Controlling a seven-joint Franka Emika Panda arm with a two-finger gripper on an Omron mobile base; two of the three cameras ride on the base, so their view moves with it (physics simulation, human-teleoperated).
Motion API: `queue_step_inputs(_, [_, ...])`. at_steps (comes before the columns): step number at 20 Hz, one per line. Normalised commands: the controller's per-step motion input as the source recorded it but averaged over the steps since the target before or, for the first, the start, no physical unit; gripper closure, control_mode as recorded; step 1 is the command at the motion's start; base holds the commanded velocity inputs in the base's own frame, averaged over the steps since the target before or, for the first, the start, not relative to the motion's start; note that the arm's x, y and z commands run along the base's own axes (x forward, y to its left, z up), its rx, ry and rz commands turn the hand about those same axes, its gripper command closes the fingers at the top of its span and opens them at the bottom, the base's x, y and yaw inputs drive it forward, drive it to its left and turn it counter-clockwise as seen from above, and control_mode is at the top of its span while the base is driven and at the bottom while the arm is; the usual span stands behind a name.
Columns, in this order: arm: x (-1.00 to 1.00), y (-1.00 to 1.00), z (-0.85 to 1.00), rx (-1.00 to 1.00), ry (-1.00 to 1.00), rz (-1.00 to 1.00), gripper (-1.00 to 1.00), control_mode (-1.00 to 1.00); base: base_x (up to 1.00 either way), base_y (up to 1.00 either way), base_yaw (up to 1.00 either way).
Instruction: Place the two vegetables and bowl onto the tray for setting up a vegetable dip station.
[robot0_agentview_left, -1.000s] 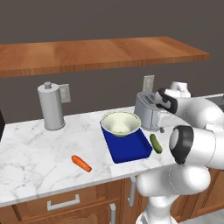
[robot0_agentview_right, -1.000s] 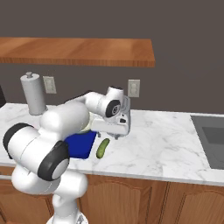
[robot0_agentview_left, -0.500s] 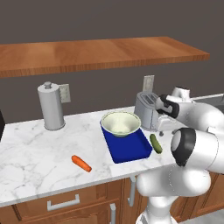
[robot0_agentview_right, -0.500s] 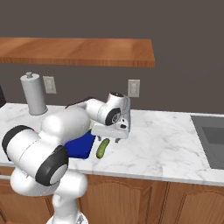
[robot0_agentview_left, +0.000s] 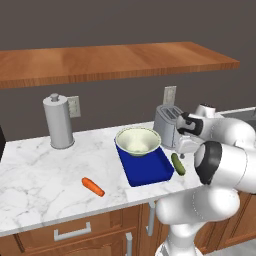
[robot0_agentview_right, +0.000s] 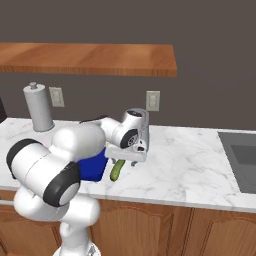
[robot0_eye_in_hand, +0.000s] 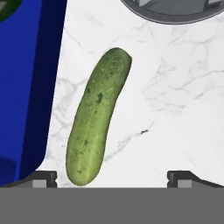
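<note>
Now we hover our gripper (robot0_eye_in_hand: 111, 177), jaws spread wide, above 1 cucumber (robot0_eye_in_hand: 97, 117) lying just beside the tray (robot0_eye_in_hand: 30, 87).

gripper (robot0_agentview_right: 126, 159) over cucumber (robot0_agentview_right: 117, 169), beside tray (robot0_agentview_right: 93, 165)

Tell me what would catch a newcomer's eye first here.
The deep blue rectangular tray on the white marble counter, with the pale cream round bowl on its far end. Beside its right rim lies the dark green cucumber, the gripper above it with jaws open. The small orange carrot lies alone to the left.
</note>
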Motion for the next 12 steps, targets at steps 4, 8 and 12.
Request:
queue_step_inputs(4, [0.05,0.03,-0.18,0.04,-0.01,0.0,-1.0,-1.0,0.0,0.0,0.0])
queue_step_inputs(8, [0.09,0.05,-0.13,0.04,0.0,0.0,-1.0,-1.0,0.0,0.0,0.0])
queue_step_inputs(12, [0.11,0.07,-0.11,0.03,0.0,0.0,-1.0,-1.0,0.0,0.0,0.0])
